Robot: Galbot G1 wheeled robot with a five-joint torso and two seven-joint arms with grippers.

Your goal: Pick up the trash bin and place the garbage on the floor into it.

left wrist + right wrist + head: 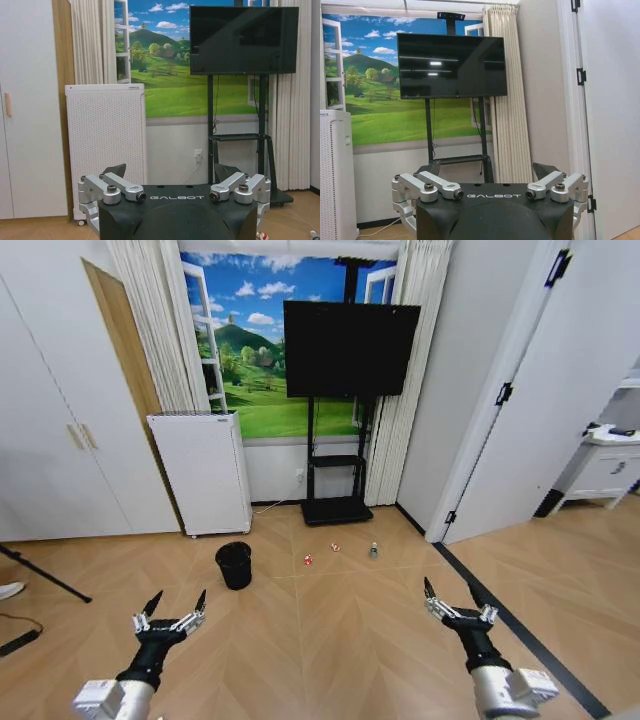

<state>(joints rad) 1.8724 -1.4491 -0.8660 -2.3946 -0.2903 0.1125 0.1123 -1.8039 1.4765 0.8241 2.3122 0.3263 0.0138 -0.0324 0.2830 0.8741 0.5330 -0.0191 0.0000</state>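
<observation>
The trash bin (pixel 234 565), a small black mesh wastebasket, stands upright on the wooden floor in the head view, ahead and left of centre. To its right lies the garbage: a red-and-white wrapper (pixel 308 560), a second one (pixel 336 548), and a small clear bottle with a green label (pixel 373 551). My left gripper (pixel 176 604) is held low at the near left, open and empty, well short of the bin. At the near right my right gripper (pixel 450 591) is open and empty too. In the left wrist view the left gripper (pixel 172 170) is spread wide; the right gripper (pixel 487 168) likewise.
A tall white perforated appliance (pixel 202 472) stands against the wall behind the bin. A black TV on a stand (pixel 340 440) rises beyond the garbage. White cabinet doors (pixel 60 430) line the left, a white door (pixel 530 400) the right. A tripod leg (pixel 45 575) crosses the floor at far left.
</observation>
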